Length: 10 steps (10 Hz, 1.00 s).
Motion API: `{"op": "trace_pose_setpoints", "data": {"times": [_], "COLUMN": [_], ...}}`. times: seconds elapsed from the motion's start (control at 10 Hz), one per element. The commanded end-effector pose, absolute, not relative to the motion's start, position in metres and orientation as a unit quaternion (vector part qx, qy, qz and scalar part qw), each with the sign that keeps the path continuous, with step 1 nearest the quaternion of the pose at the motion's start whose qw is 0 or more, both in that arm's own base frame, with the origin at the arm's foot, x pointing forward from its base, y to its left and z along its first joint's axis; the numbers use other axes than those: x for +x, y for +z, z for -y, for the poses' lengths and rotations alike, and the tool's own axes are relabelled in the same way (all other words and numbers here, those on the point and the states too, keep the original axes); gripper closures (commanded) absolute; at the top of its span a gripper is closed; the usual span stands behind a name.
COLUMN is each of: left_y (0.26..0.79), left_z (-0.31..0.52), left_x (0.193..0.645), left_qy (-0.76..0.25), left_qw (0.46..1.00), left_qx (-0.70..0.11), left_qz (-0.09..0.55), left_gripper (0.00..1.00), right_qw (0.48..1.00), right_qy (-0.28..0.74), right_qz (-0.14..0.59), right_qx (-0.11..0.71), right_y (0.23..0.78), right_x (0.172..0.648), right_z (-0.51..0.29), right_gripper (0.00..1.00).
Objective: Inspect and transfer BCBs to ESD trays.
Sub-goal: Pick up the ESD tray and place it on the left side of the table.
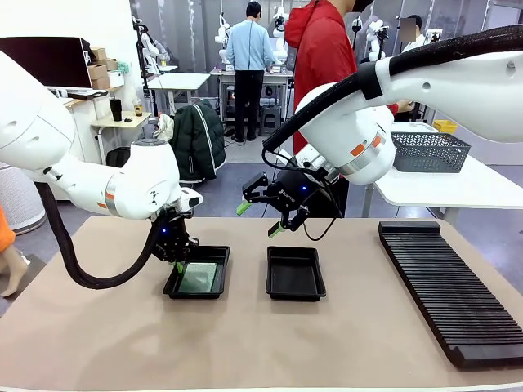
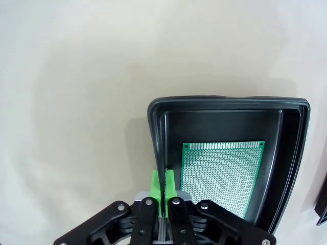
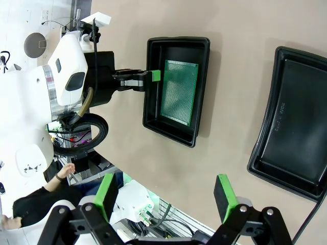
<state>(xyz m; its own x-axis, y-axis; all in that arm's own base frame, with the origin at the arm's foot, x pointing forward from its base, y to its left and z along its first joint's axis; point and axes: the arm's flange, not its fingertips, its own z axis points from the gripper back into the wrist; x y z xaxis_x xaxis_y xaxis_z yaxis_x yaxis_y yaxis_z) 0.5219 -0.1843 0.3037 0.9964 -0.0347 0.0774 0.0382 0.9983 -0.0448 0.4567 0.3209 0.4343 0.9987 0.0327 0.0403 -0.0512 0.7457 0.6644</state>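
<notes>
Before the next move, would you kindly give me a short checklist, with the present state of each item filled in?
1. Board lying flat on the floor of the left tray: ok.
2. Left tool clear of that tray: no. Its jaws are shut right at the rim, and they pinch it.
3. Right tool open with nothing between its pads: ok.
4. Right tool apart from both trays: ok, it hangs above the table.
5. Middle tray ready to take a board: ok, its floor is bare.
</notes>
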Motion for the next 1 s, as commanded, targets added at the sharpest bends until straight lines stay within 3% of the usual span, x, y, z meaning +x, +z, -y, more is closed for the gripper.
{"op": "trace_pose_setpoints", "data": {"times": [0.0,0.9], "left_y": [0.305,0.321], "left_z": [0.172,0.080], "left_x": [0.524,0.517], "left_qy": [-0.014,-0.044], "left_qw": [0.998,0.981], "left_qx": [-0.047,-0.182], "left_qz": [0.036,0.056], "left_gripper": [0.97,0.97], "right_qw": [0.937,0.937], "right_qy": [0.015,0.015], "right_qz": [0.015,0.015], "right_qx": [0.348,0.348], "right_y": [0.435,0.435], "right_x": [0.456,0.456], "right_z": [-0.322,-0.322], "right_gripper": [0.00,0.00]}}
